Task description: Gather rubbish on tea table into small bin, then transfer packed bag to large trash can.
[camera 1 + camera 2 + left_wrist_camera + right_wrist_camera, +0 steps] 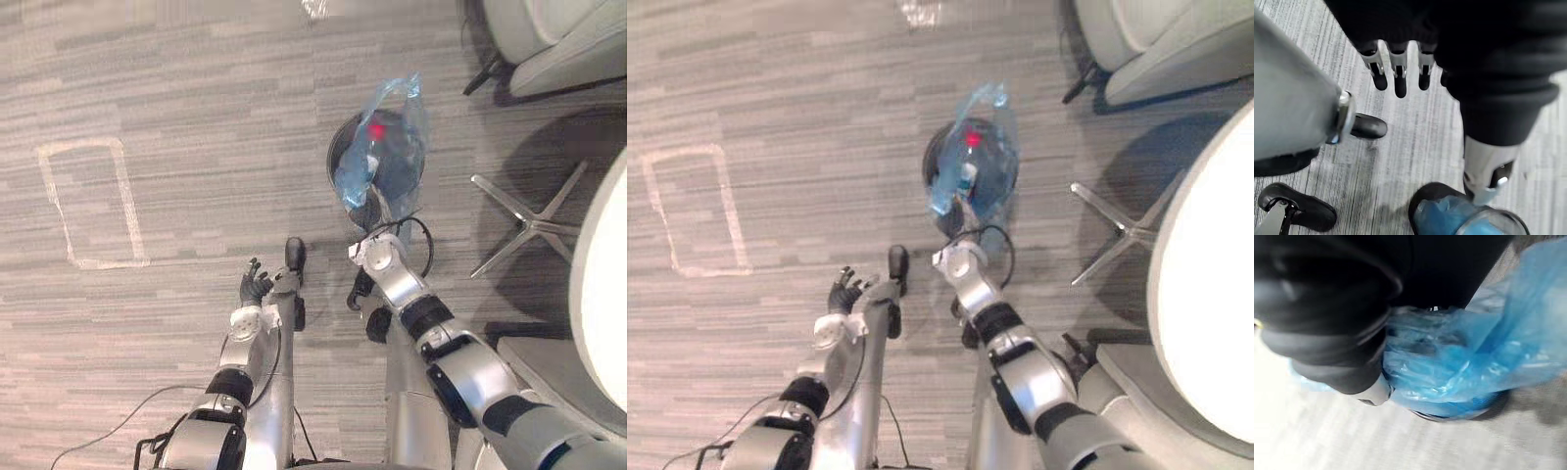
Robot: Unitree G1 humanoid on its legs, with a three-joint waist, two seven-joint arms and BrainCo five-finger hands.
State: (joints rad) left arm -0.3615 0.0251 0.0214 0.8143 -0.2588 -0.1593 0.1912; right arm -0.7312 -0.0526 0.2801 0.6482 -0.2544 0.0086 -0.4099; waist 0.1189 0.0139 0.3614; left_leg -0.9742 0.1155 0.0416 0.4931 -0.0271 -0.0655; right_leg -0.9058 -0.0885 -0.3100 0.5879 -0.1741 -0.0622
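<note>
Right hand (1332, 333): reaches forward to the lower edge of the bag; its dark cover presses against the blue plastic, and the fingers are hidden behind it, so I cannot tell whether they grip.
Bag (392, 137): thin blue plastic, sitting in the bin with its crumpled top standing up well above the rim.
Contents: a small red item (375, 129) shows through the plastic near the top; the rest is too unclear to name.
Bin (341, 147): dark and round, standing on the floor just ahead of the right hand.
Left hand (257, 286): held low over the floor, beside and apart from the right arm, fingers (1399, 73) straight and loose, holding nothing.
Floor (196, 117): grey striped carpet.
Tape mark (93, 201): a white rectangle outline on the carpet, well to the left of the bin.
Table base (529, 220): silver star legs, right of the bin.
Table (600, 294): white round top at the right edge.
Armchair (558, 39): pale, in the far right corner.
</note>
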